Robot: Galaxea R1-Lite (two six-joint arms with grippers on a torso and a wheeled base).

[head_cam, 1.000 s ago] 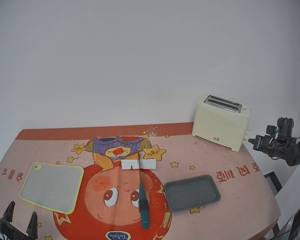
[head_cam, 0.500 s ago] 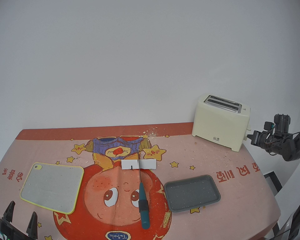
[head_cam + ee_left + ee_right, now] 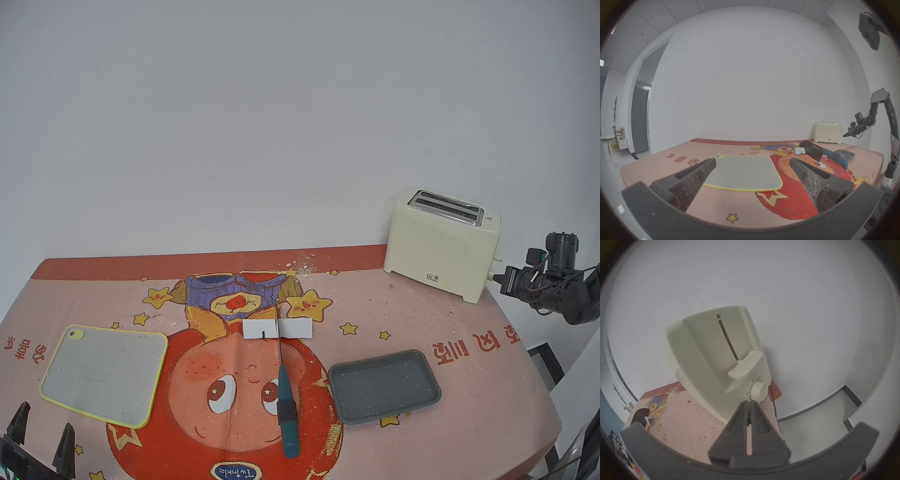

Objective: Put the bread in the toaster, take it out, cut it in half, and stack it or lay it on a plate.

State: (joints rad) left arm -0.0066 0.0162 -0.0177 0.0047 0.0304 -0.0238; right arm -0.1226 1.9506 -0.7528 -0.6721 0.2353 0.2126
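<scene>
cream toaster (image 3: 442,242), grey plate (image 3: 384,386)

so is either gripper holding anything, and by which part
Nothing is held. The left gripper is open near the cutting board; the right gripper is shut on nothing, tips by the dial on the toaster.

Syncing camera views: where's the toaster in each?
Head view: toaster at the table's far right corner.
Left wrist view: toaster far across the table, beyond the knife.
Right wrist view: toaster close up, its lever facing the camera.
Shared landmark: right gripper, shut, beside the toaster's lever.
</scene>
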